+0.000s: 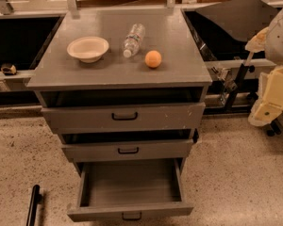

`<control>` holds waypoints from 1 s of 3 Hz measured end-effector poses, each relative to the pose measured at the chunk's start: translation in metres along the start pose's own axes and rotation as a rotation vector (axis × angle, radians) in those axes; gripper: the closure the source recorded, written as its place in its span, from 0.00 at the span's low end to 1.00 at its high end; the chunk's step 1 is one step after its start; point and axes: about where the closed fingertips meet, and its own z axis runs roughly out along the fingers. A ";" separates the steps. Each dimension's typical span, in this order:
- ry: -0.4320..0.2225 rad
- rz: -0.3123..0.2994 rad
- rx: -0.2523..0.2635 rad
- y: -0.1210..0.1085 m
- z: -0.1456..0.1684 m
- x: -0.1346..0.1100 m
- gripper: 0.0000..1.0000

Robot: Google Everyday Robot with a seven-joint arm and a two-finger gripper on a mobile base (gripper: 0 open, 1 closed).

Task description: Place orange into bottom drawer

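The orange [153, 59] sits on the grey cabinet top [99, 74], right of centre and near the front. The bottom drawer [132, 181] is pulled far out and its grey tray holds nothing. My gripper [265, 111] is the cream end of the arm at the right edge of the camera view. It hangs beside the cabinet at a height above the cabinet top, well to the right of the orange and touching nothing on the cabinet.
A cream bowl [87, 48] and a clear water bottle [133, 40] lying on its side share the cabinet top. The top drawer [124, 117] and middle drawer [128, 150] are slightly ajar. A black stand [239, 81] is at the right and a black bar [33, 204] at the lower left.
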 end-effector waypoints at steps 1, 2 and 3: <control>0.000 0.000 0.000 0.000 0.000 0.000 0.00; -0.046 -0.001 -0.007 -0.020 0.016 -0.017 0.00; -0.149 -0.036 0.029 -0.075 0.038 -0.054 0.00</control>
